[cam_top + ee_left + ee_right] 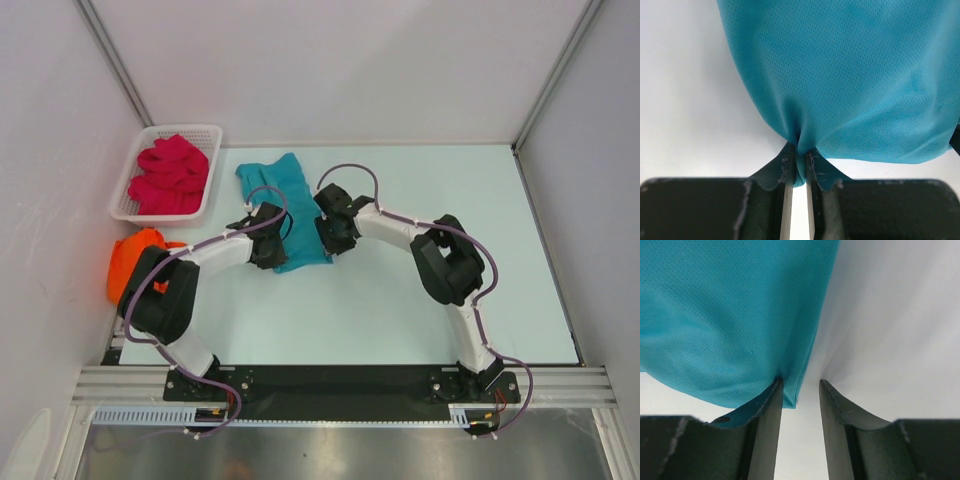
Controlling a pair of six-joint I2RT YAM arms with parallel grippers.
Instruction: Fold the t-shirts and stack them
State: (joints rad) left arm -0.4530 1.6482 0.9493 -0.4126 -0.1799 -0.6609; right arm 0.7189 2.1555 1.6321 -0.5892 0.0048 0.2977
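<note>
The teal-blue t-shirt (285, 200) lies as a long folded strip on the table, running from the back towards the middle. My left gripper (273, 250) is at its near left edge. In the left wrist view the left gripper (799, 152) is shut on a pinched fold of the teal cloth (850, 75). My right gripper (335, 235) is at the shirt's near right corner. In the right wrist view it (801, 382) stands open, the teal corner (725, 315) resting against its left finger (771, 405). The crimson-pink t-shirt (170, 175) is bunched in the basket. The orange t-shirt (132, 255) lies crumpled at the table's left edge.
The white lattice basket (130, 178) stands at the back left corner. White walls close off the table at the left, back and right. Both arms' elbows rise over the near half of the pale table (430, 320).
</note>
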